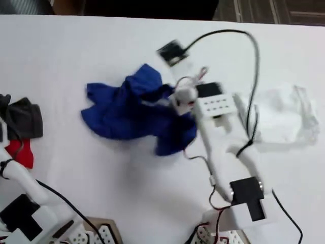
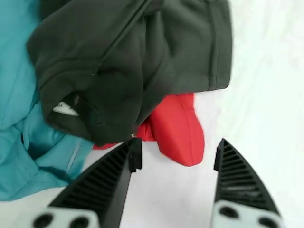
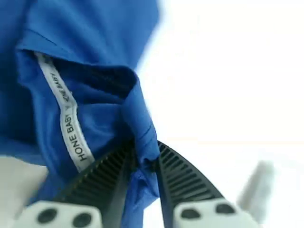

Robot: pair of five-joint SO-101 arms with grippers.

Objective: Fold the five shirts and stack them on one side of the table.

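A crumpled blue shirt (image 1: 134, 109) lies at the middle of the white table (image 1: 101, 46). My right gripper (image 1: 175, 96) is at its right side, shut on a fold of the blue shirt (image 3: 95, 95) near the collar, where a white label strip runs. At the table's left edge lies a pile with a dark grey shirt (image 1: 23, 118), a red shirt (image 1: 21, 152) under it, and a teal shirt (image 2: 19, 118) beside them. My left gripper (image 2: 175, 154) hovers open just above the red shirt (image 2: 178, 130) and dark grey shirt (image 2: 142, 61). A white shirt (image 1: 282, 114) lies at the right.
The right arm's cable (image 1: 251, 61) loops over the table toward the white shirt. The small dark square on the cable behind the blue shirt is the right arm's wrist camera. Both arm bases stand at the front edge. Bare table lies at the back left and front middle.
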